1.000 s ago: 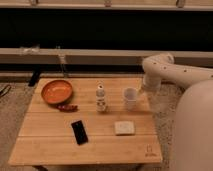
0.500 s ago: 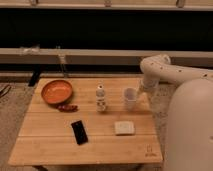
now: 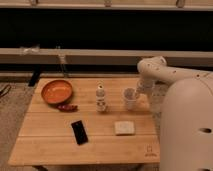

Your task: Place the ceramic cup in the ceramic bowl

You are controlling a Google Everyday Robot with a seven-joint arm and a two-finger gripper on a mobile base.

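Where the gripper (image 3: 137, 92) sits: at the right rim of the cup (image 3: 130, 100).
Grip: cannot tell whether apart or clamped.
Cup: upright on the table (image 3: 50, 145), well apart from the bowl (image 3: 56, 91).
Writing: marks on the bottle (image 3: 101, 97) unreadable.

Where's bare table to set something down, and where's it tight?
Free: front-left corner of the table, between the ceramic bowl and the black slab; also the front edge before the white pad. Tight: bottle and ceramic cup, with the gripper at the cup.
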